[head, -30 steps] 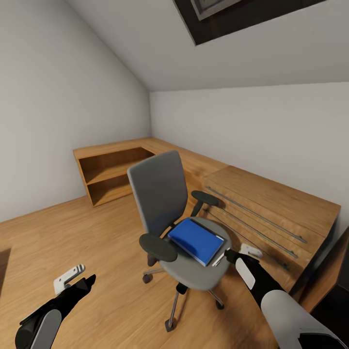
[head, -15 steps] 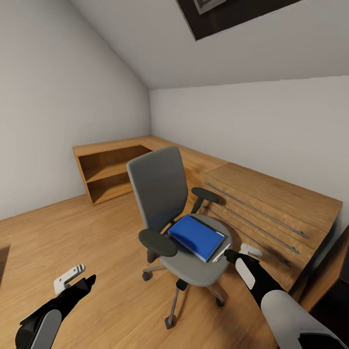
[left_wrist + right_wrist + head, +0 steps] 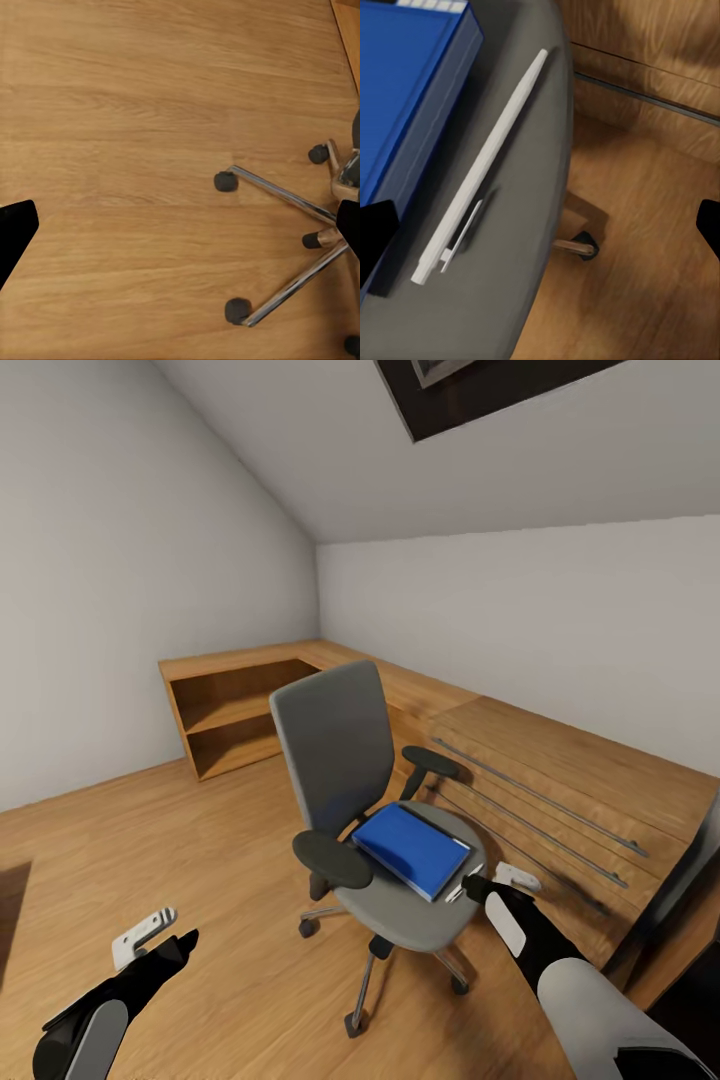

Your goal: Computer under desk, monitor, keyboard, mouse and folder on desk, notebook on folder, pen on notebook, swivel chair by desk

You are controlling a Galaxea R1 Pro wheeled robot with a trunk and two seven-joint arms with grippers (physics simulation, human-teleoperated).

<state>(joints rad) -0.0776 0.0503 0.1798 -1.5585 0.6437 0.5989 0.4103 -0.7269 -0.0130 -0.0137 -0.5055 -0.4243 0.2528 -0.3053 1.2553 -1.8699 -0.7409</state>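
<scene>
My left tool (image 3: 150, 938) hangs low over the wooden floor (image 3: 200, 840), fingers spread and empty, well apart from the swivel chair (image 3: 370, 800). The blue folder (image 3: 412, 849) lies flat on the chair's grey seat, with a white pen (image 3: 484, 169) just beside it near the seat's edge. My right tool (image 3: 490, 884) hovers at that edge, open, gripping nothing.
</scene>
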